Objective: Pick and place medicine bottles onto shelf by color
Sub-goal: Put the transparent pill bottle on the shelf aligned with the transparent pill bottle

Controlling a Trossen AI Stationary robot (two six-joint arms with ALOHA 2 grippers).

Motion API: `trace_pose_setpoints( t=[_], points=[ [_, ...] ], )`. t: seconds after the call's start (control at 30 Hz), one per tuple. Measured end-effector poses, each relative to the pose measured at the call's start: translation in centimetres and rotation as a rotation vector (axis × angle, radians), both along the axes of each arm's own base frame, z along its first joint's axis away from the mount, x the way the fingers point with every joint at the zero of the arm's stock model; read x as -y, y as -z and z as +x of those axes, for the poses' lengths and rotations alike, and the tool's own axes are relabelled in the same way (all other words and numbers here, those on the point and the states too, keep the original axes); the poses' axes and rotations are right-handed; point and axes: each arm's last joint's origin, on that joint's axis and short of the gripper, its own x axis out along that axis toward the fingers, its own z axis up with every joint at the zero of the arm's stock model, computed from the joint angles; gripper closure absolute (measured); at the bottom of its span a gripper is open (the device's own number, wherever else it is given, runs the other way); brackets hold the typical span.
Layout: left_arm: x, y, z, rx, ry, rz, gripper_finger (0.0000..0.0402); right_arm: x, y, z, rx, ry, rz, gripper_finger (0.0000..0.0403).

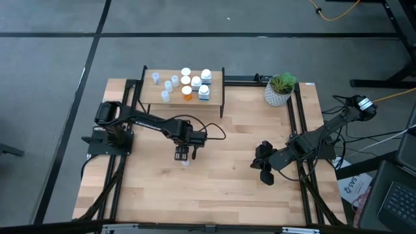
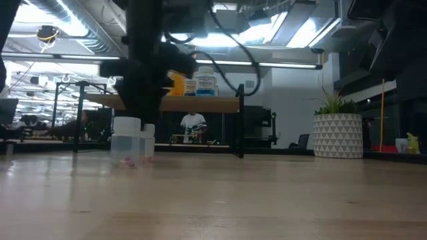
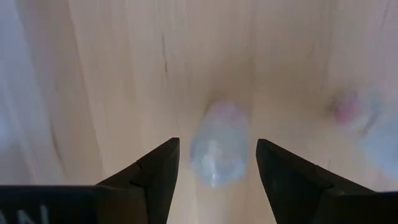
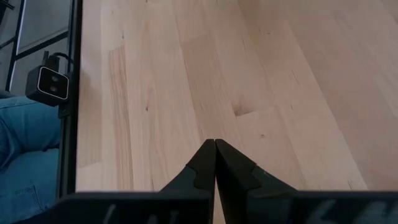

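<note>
While the left tool [image 1: 183, 156] hangs over the middle of the desk [image 1: 214, 175], its fingers [image 3: 155, 174] stand wide apart with a pale-blue translucent vial [image 3: 217, 149] between them, not touched by either. The vial is small and see-through with a whitish cap; in the low view it stands upright on the desk [image 2: 126, 140] under the dark arm, something pinkish showing at its base. A second blurred pale shape with a pink spot [image 3: 357, 115] lies just beside it.

The shelf [image 1: 218, 91] stands at the far side of the desk, left of centre. On its light wood top, four pale-blue vials [image 1: 166, 84] are grouped at the left, white-capped bottles stand at the right, and an orange bottle [image 1: 187, 93] sits among them. The low view shows a white bottle with a blue label [image 2: 205, 81] on the shelf; its writing is too small to read.

The right tool [image 1: 262, 164] is held well up over the right part of the desk, fingers [image 4: 198, 168] pressed together on nothing. A white pot with a green plant [image 1: 279, 90] stands at the far right corner.
</note>
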Motion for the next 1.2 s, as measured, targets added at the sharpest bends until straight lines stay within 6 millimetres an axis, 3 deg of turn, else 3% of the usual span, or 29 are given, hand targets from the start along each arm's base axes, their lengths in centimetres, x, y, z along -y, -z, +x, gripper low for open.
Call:
trace_pose_setpoints(
  t=[0.6, 0.93, 1.03, 1.2],
  points=[
    [0.0, 1.1, 0.3, -0.032, -0.007, 0.000, 0.0198, 0.0, 0.0, 0.0, -0.004, 0.002, -0.001, 0.0389],
    [0.0, 1.0, 0.3, -0.022, -0.060, -0.004, 0.0284, 0.0, 0.0, 0.0, -0.005, 0.002, -0.001, 0.0389],
    [0.0, -0.1, 0.1, -0.033, -0.118, -0.005, 0.0284, 0.0, 0.0, 0.0, -0.005, 0.002, -0.001, 0.0389],
    [0.0, -4.7, -0.3, -0.068, -0.159, -0.002, 0.0284, 0.0, 0.0, 0.0, -0.005, 0.002, -0.002, 0.0389]
  ],
)
